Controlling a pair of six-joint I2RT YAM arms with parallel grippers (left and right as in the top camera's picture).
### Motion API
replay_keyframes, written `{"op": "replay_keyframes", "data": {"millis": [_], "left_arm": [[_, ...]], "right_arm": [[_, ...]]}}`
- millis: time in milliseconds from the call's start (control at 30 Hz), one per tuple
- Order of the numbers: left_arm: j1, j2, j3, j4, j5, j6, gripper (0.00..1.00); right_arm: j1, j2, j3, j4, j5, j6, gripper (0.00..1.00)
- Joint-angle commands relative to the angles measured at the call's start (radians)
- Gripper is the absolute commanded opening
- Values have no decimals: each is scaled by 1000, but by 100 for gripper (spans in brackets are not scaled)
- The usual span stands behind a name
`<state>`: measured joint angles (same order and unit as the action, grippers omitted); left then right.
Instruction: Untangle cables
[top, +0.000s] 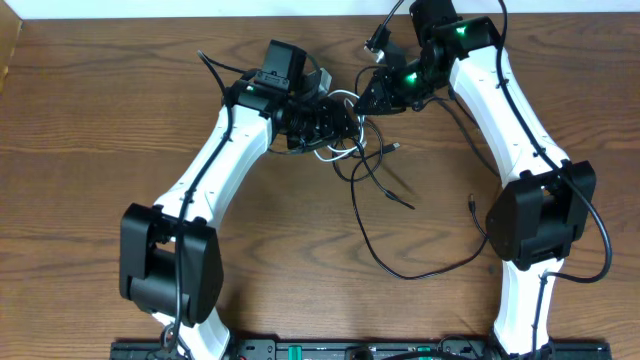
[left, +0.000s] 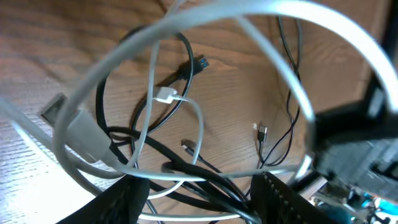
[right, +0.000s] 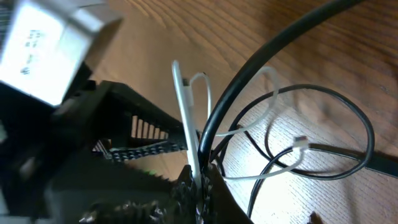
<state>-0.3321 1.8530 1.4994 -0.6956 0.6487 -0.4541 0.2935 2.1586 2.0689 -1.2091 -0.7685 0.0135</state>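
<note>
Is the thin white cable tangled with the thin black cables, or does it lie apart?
Tangled: the thin white cable loops across the thin black cables near its small white plug.

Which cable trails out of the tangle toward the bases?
The long black cable: it loops out toward the arm bases. The white cable sits bunched in the tangle.

A wooden table (top: 80, 120) — brown, visibly grained.

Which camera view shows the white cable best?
The left wrist view: the white cable loops widely there, its plug sharp. The right wrist view shows only shorter stretches; overhead, only tiny loops.
</note>
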Motion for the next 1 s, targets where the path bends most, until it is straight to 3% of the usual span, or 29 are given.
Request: {"op": "replay_keyframes", "data": {"millis": [0,367,467,633,767,967], "left_arm": [[-2,33,2,12,-3,-78,58],[-32,42,2,58,-3,-173,57],[-58,44,2,66,-3,-180,52],[-85,44,2,79,-7,-180,34],[-84,44,2,80,-35,-179,8],[-84,44,2,80,-93,-163,8]], "right_arm": [[3,-12,11,2,-31,-19,1],[3,-12,11,2,-19,-18,1],[3,-12,11,2,-10,-10,1],[3,-12,11,0,0,-7,1],[2,-12,11,-6,11,-6,1],[-1,-12,11,-19,111,68,1]]}}
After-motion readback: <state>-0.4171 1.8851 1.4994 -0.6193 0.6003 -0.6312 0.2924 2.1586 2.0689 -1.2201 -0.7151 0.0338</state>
